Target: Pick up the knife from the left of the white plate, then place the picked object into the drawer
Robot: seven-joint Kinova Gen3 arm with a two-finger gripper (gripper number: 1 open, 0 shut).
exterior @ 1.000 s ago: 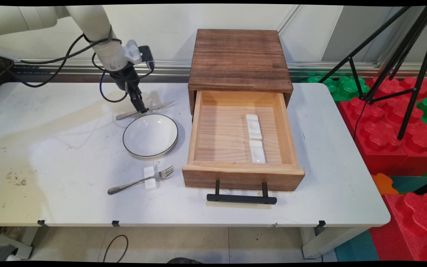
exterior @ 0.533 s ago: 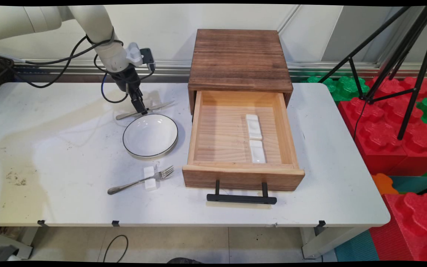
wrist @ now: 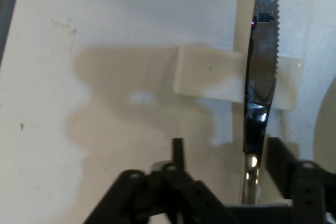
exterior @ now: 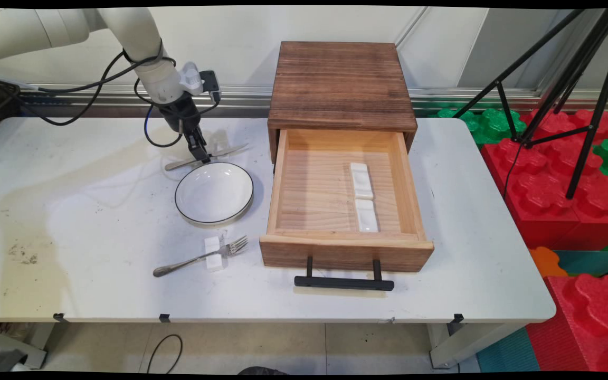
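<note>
Steel knife [wrist: 260, 82] lies across a small white rest [wrist: 210, 74] on the table [exterior: 98, 221], just behind the white bowl [exterior: 214, 192]. Gripper [exterior: 200, 154] stands directly over its handle end, fingers [wrist: 281, 161] apart, one on each side of the handle, not clamped. Blade's long axis runs straight away from the hand, toward the wooden drawer box [exterior: 341, 84].

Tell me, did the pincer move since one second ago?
Yes, slightly. The pincer came down a little, still over the knife.
</note>
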